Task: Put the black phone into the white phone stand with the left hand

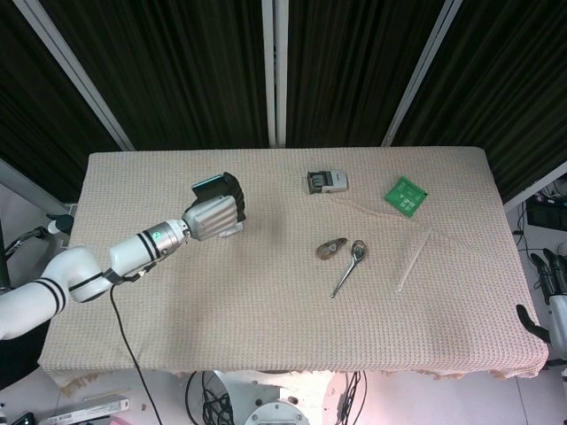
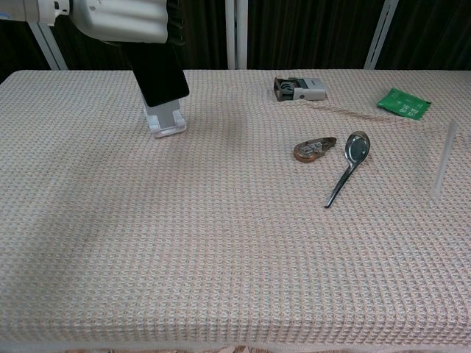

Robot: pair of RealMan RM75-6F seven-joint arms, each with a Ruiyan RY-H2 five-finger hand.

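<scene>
Over the table (image 2: pixel 235 243) far-left: left hand (image 1: pixel 215 213) grips black phone (image 2: pixel 160 76) near upright, long axis roughly vertical, lower edge just above white phone stand (image 2: pixel 166 121). Next move looks like straight down.

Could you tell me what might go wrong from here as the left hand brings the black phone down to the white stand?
1. The black phone hangs tilted above the small white phone stand, its lower edge not yet on the lip; it could miss the ledge and slide off forward.
2. The stand looks light and sits loose on the woven beige tablecloth; a push from the left hand may tip or shove it.
</scene>
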